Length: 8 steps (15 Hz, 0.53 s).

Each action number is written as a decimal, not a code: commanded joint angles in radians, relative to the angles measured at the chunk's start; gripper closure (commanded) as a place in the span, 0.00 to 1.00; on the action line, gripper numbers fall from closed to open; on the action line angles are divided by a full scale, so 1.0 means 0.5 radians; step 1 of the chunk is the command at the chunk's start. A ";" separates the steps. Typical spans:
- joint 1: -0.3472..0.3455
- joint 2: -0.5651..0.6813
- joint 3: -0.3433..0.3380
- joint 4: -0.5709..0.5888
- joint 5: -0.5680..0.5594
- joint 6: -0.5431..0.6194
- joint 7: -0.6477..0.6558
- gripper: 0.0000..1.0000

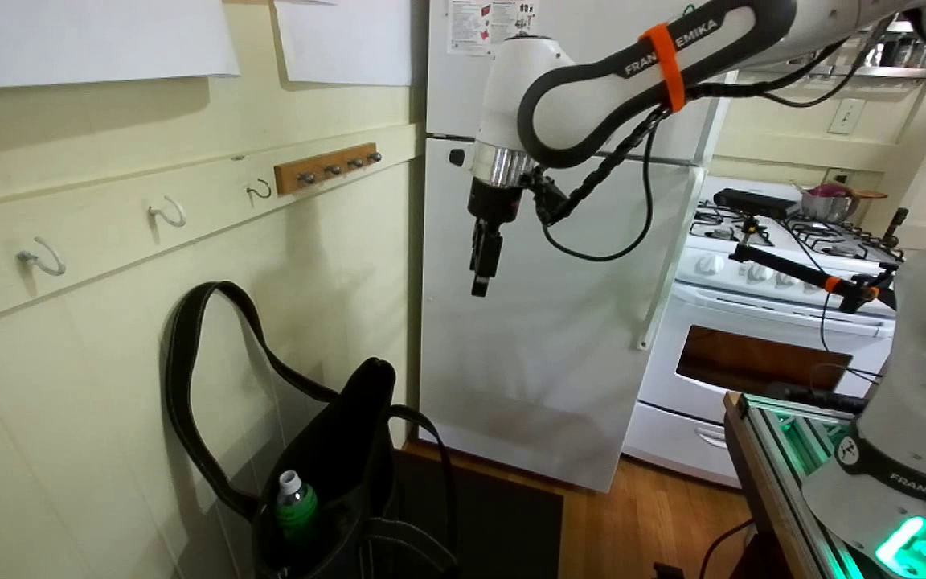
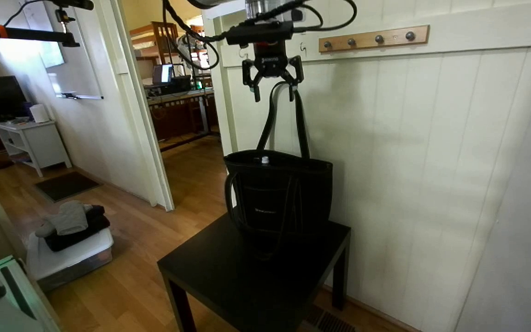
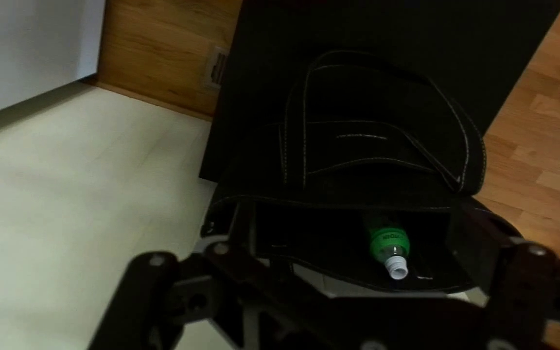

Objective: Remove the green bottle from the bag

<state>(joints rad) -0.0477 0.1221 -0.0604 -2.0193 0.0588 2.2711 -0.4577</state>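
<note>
The black bag (image 2: pixel 284 203) stands upright with its mouth open upward; it also shows in an exterior view (image 1: pixel 370 474) and in the wrist view (image 3: pixel 358 187). Its long strap (image 1: pixel 186 362) loops up against the wall. The green bottle (image 1: pixel 297 511) stands inside the bag with its white top near the rim. In the wrist view the green bottle (image 3: pixel 390 242) lies between the fingers, right of centre; in an exterior view only the white top of the bottle (image 2: pixel 265 160) shows. My gripper (image 2: pixel 274 94) is open and empty, pointing down, well above the bag; it also shows in an exterior view (image 1: pixel 481 281).
The bag stands on a low black table (image 2: pixel 247 286) beside the pale wall. White hooks (image 1: pixel 165 213) and a wooden hook rack (image 1: pixel 326 167) are on the wall. A white refrigerator (image 1: pixel 527 346) stands behind my arm. The bag's front handle (image 1: pixel 431 438) sticks out from its side.
</note>
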 commanded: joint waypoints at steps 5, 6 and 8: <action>-0.047 0.471 0.146 0.331 0.131 0.155 -0.009 0.00; -0.044 0.497 0.156 0.344 0.113 0.183 0.005 0.00; -0.051 0.538 0.183 0.365 0.117 0.217 0.001 0.00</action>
<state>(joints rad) -0.0584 0.3507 0.0040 -1.8688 0.1148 2.3516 -0.4699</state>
